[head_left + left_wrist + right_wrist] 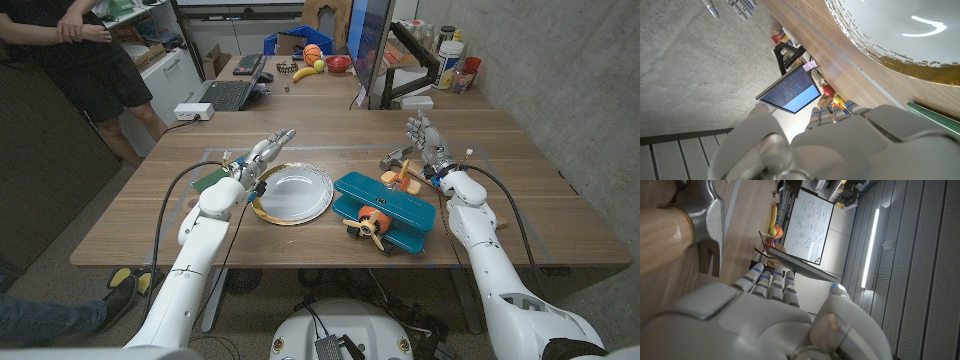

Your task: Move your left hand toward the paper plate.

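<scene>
The paper plate [292, 192], white with a gold rim, lies on the wooden table [520, 215] left of centre. My left hand [258, 157] hovers at the plate's far-left rim, fingers apart and stretched out, holding nothing. In the left wrist view the plate [890, 30] lies just beyond the left hand [840, 145]. My right hand [425, 140] stands open at the right, fingers pointing away from me. It shows large in the right wrist view, where the right hand [765, 315] is close to a hammer.
A hammer [398, 172] with a wooden handle [665, 230] lies beside my right hand. A teal and orange toy plane [370, 224] stands right of the plate. A small green thing [210, 181] sits by my left wrist. A person [80, 50] stands at the back left.
</scene>
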Robot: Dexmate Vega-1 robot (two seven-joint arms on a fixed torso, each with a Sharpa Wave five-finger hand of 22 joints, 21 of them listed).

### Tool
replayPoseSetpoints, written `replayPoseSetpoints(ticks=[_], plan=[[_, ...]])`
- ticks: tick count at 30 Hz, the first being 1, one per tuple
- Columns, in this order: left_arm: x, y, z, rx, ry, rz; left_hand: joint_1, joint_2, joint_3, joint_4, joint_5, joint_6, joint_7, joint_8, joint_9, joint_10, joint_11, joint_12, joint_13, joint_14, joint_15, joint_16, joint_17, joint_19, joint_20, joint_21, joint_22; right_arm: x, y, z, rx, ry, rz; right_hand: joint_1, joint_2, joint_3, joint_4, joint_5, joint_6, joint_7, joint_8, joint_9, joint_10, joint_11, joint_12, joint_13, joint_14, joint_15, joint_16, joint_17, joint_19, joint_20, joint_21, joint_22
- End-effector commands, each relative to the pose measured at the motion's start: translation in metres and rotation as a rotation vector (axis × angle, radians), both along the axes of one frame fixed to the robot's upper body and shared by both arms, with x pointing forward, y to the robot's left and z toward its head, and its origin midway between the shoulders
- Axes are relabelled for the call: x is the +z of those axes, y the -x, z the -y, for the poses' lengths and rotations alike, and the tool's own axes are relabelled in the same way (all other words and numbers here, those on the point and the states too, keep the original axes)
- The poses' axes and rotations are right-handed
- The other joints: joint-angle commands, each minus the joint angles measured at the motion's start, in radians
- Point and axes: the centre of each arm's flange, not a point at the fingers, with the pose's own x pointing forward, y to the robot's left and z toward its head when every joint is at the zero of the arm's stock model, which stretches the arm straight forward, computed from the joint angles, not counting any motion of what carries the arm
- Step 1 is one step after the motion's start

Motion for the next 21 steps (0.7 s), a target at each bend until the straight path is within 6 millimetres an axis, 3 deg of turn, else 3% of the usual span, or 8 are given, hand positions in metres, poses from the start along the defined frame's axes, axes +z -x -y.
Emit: replayPoseSetpoints(ticks=[1,21], plan=[[0.0006,0.0029,0.0064,0.048,-0.040,0.005,0.009,0.000,0.003,-0.006,-0.007,0.000,0.003,0.004,0.003,0.003,0.001,0.004,0.002,-0.001,0.002,0.006,0.003,-0.099,-0.045,-0.002,0.006,0.0036,0.0009,0.0006,-0.003,0.009,0.011,0.012,0.000,0.000,-0.002,0.007,0.011,0.002,0.006,0.005,0.013,-0.003,0.007,0.003,0.011,-0.003,0.003,0.002,0.009,0.005,-0.003,0.002],[-0.0005,-0.0011,0.0162,0.088,-0.122,0.006,0.014,0.001,0.002,-0.009,-0.012,0.002,0.003,0.004,0.003,0.003,-0.001,0.004,0.002,-0.003,0.003,0.005,0.004,-0.105,-0.045,0.000,0.007,0.0079,0.0031,0.0012,-0.013,0.003,0.022,0.011,0.001,-0.002,-0.003,0.007,0.003,0.001,0.002,0.005,0.012,-0.005,0.005,0.003,0.014,-0.004,0.003,0.002,0.011,0.005,-0.009,0.002]])
